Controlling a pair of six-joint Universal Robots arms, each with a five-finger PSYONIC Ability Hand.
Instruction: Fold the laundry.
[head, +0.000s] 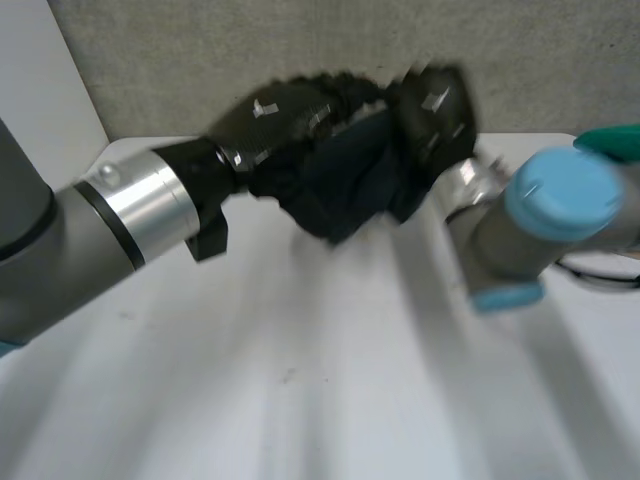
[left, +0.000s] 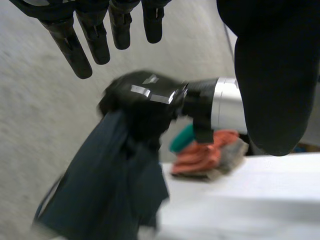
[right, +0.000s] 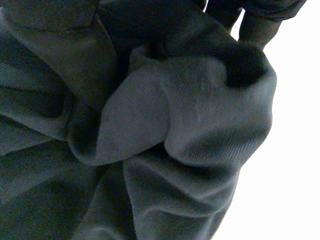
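A dark navy cloth (head: 340, 190) hangs bunched above the white table (head: 300, 380), between my two hands. My right hand (head: 435, 110) has its fingers curled round the cloth's upper part. In the left wrist view, that right hand (left: 145, 100) clutches the cloth (left: 110, 185), which droops below it. In the right wrist view, the bunched cloth (right: 165, 140) lies against the palm, with the fingertips (right: 260, 25) pressed into its folds. My left hand (head: 270, 115) hovers close beside the cloth. Its fingers (left: 95, 35) are straight and spread, with nothing between them and the thumb (left: 270, 75).
A folded stack of orange-red and grey cloths (left: 205, 157) lies at the table's edge beyond my right wrist, with a teal item (left: 182, 137) on it. The teal item (head: 615, 140) is at the far right in the head view. A grey wall stands behind the table.
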